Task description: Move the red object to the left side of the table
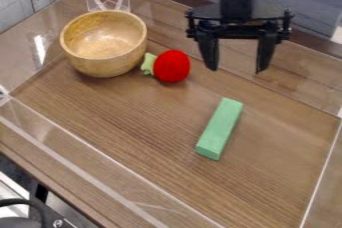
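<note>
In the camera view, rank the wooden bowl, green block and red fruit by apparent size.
1. wooden bowl, clearly largest
2. green block, though nearer the camera
3. red fruit, smallest

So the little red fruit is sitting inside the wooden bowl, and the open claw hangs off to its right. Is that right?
Not quite. The red fruit lies on the table just beside the wooden bowl, not in it. The open claw does hang to its right, as the camera view shows.
</note>
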`<state>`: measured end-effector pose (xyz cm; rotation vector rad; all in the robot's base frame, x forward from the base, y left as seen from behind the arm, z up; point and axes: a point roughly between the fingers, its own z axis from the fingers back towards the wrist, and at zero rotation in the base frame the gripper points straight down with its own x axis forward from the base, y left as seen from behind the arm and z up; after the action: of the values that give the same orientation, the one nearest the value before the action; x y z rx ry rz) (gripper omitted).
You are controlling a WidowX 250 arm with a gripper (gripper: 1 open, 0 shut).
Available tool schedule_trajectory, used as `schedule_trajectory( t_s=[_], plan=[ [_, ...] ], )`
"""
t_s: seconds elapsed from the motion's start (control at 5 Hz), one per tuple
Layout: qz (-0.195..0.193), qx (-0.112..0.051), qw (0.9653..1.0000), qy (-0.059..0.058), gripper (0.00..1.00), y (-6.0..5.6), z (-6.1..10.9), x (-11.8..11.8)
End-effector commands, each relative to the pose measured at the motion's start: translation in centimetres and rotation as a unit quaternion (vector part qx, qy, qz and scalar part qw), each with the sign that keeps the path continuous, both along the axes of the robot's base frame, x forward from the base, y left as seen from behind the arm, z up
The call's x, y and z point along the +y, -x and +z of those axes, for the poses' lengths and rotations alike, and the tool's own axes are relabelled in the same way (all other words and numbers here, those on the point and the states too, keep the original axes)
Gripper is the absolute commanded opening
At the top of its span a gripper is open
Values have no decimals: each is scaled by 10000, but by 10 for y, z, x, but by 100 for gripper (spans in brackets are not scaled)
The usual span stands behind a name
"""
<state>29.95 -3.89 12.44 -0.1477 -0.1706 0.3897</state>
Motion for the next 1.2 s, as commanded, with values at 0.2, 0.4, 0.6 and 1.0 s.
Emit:
schedule_trajectory(
  t_s=[0.2, 0.4, 0.6, 1.0],
  plan=[
    [80, -154, 9998, -59, 100, 17, 8, -19],
    [28, -132, 9998, -125, 100, 16, 3, -36],
    [-227, -145, 9995, -170, 100, 9, -1, -24],
    [-195, -17, 9996, -220, 100, 4, -16, -14]
  ],
)
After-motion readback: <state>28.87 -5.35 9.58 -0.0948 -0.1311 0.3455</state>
